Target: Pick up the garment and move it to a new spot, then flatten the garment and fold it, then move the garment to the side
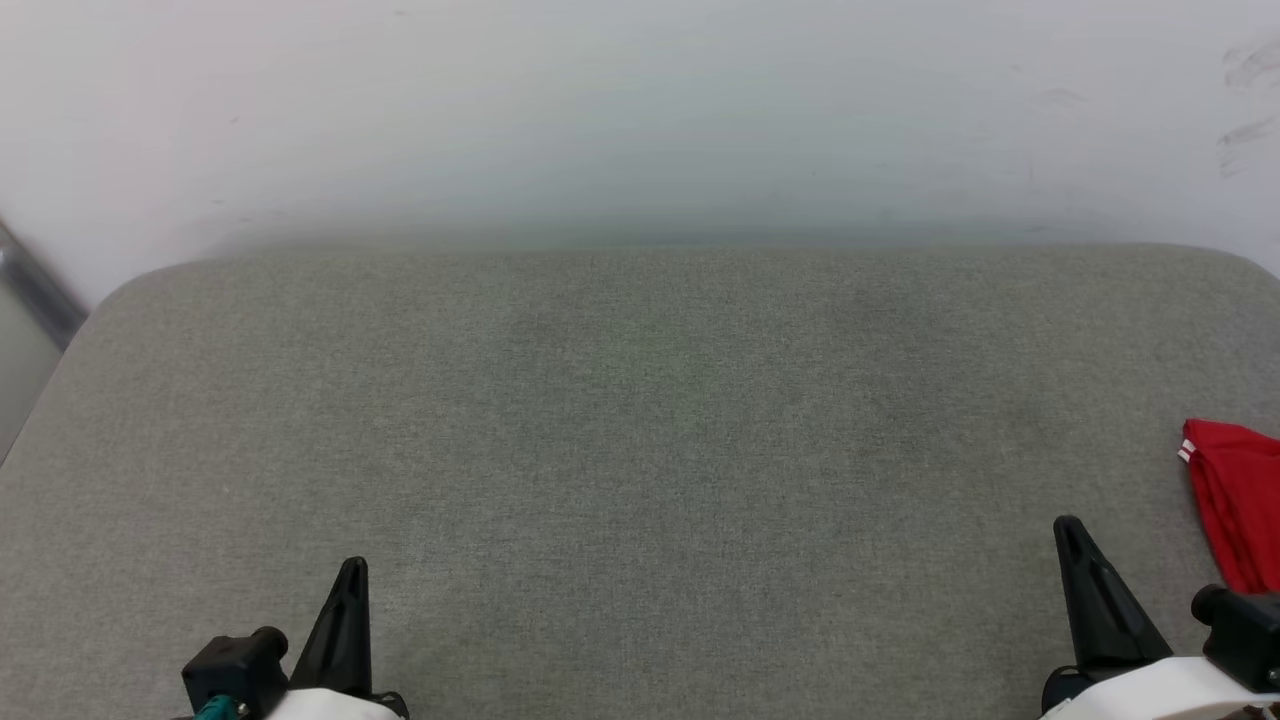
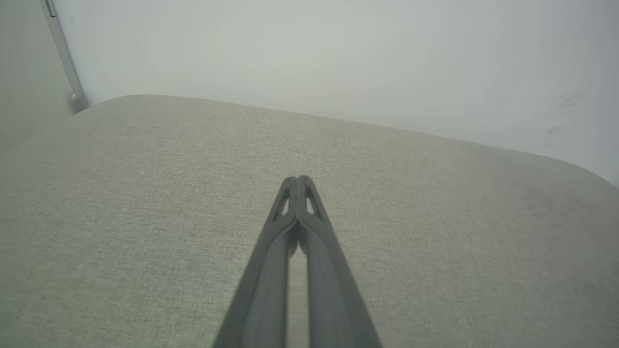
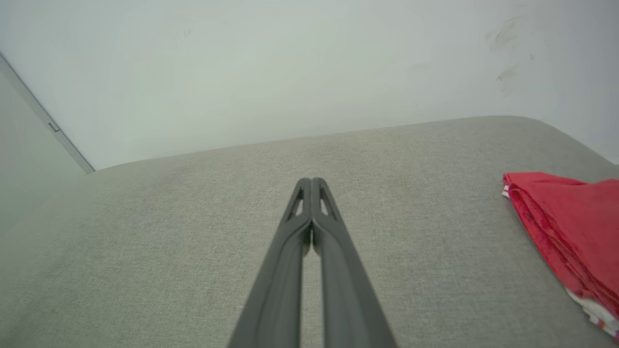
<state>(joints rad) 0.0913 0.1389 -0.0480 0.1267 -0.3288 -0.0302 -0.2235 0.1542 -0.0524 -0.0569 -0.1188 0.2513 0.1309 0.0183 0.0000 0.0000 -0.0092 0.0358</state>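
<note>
The garment (image 1: 1235,500) lies at the far right edge of the grey cushion (image 1: 640,420), a red bundle in layered folds with a bit of white-and-red striped trim showing at its corners. It runs out past the right border of the head view, so I cannot tell its full shape. The right gripper (image 1: 1068,525) sits low at the near right, just beside the garment but apart from it, its two dark fingers pressed together tip to tip and pinching nothing. The left gripper (image 1: 352,570) sits at the near left, well apart from the garment, its fingers likewise pressed together with nothing between them. Both point toward the pale wall (image 1: 640,120) that rises behind the cushion. The cloth between the two grippers is bare grey weave.
</note>
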